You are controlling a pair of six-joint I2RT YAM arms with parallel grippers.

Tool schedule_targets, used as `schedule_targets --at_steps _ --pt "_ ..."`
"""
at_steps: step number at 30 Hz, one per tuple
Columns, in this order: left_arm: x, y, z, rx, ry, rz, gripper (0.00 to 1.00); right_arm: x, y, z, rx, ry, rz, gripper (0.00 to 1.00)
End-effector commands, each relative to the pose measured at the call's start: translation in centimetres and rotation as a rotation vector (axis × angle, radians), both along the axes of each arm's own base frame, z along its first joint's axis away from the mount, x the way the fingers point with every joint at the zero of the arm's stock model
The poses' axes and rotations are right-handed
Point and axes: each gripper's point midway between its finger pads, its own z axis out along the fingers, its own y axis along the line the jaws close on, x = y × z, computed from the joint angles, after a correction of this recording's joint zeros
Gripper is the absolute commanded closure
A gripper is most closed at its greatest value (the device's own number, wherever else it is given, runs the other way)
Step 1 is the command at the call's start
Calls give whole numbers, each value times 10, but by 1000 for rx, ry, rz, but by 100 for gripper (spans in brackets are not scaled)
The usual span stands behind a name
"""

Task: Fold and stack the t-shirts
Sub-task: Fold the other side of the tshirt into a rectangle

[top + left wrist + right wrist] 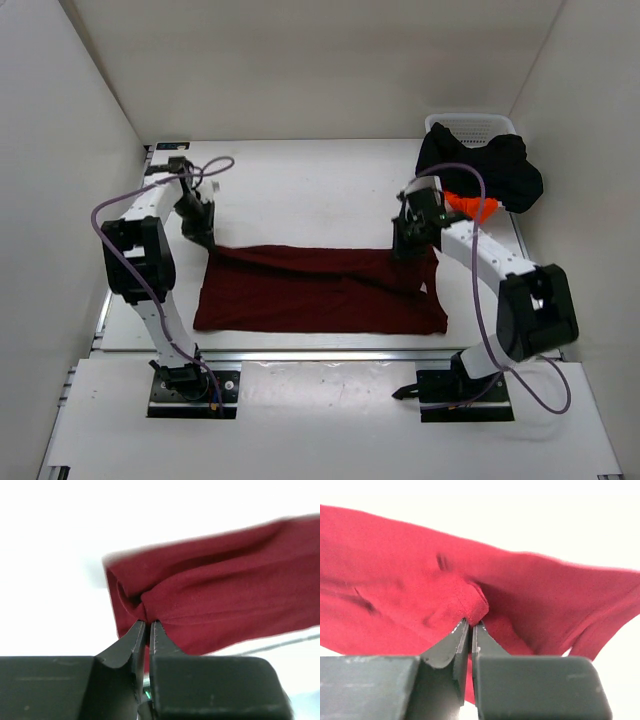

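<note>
Pinching the maroon shirt [320, 290] at both far corners: left fingers [131, 642] are closed on a bunched fold of hem, right fingers [456, 640] closed on a small nub of edge. Shirt lies spread across the worktop [300, 190] between the arms. Cloth is light and limp with no stiffness, so it'll sag and drag between grips. Best hold is at corners or hem seams, both ends level. Right bite looks shallow and could slip. Black shirt [490, 170] is draped over the basket [470, 125], with the orange shirt [468, 205] mostly hidden beneath it. Can't tell how many layers each pinch has. Wrist views are overexposed, so the worktop is washed out.
</note>
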Motion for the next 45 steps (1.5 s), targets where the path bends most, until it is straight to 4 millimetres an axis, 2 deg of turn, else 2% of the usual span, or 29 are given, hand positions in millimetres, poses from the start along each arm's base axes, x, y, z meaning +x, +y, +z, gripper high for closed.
schedule_targets --at_steps 1,2,3,4,5,6,7,8,9,10,12,13,14,15,16,19,23,24,26,29,34,35,37,38,40,41,42,43,45 --pt "71 7 41 63 -259 -34 96 81 -2 61 -58 -260 34 100" --pt "88 10 52 91 -318 -45 95 91 -1 72 -73 -285 40 100" --pt "103 11 64 118 -388 -50 95 94 -4 74 -83 -295 23 100" --pt "108 15 65 166 -406 -67 96 100 -3 87 -74 -330 16 100" --pt "115 12 73 194 -451 -79 97 101 -6 95 -79 -352 0 100" --pt "119 17 79 229 -487 -92 96 98 -5 103 -88 -377 0 100" --pt "121 20 79 255 -502 -99 96 95 -7 103 -116 -393 10 99" --pt "117 3 80 258 -525 -154 95 89 -6 107 -150 -421 25 100" --pt "106 2 76 263 -517 -167 95 76 1 105 -158 -431 58 100" --pt "100 1 69 259 -506 -187 95 72 -4 100 -177 -421 52 100" --pt "77 -6 54 264 -479 -222 96 46 0 86 -165 -383 80 100" --pt "73 0 49 289 -472 -229 97 38 2 80 -139 -354 78 100" --pt "58 0 36 293 -431 -241 97 27 5 71 -113 -330 83 100" --pt "51 4 35 289 -429 -227 97 18 2 61 -115 -303 85 100" --pt "42 4 27 295 -404 -234 98 9 11 61 -66 -292 101 100" --pt "21 17 18 305 -351 -227 98 -13 12 40 -47 -251 99 100" --pt "-6 29 11 332 -286 -245 100 -25 6 28 -24 -225 65 100" --pt "-6 30 11 337 -293 -250 100 -27 5 27 -14 -223 59 100" --pt "-23 29 3 332 -256 -275 100 -31 9 26 12 -224 73 100" --pt "-35 21 -5 335 -229 -312 100 -43 19 14 39 -201 118 100" --pt "-39 15 -15 324 -205 -303 98 -42 19 9 52 -186 94 100" --pt "-40 15 -18 327 -198 -305 97 -40 18 10 53 -194 87 99" --pt "-37 17 -17 346 -200 -308 94 -44 18 8 54 -179 95 84" --pt "-36 17 -17 351 -198 -313 91 -45 16 9 52 -174 88 81" --pt "-35 23 -15 371 -196 -290 78 -51 12 7 44 -149 82 74" --pt "-35 24 -14 381 -197 -287 59 -54 8 7 42 -141 71 73" --pt "-37 25 -13 381 -194 -270 51 -60 4 5 36 -124 59 71" --pt "-37 27 -11 385 -201 -270 48 -62 2 6 36 -125 52 71" --pt "-39 28 -3 404 -232 -264 36 -66 -2 13 47 -138 32 70"
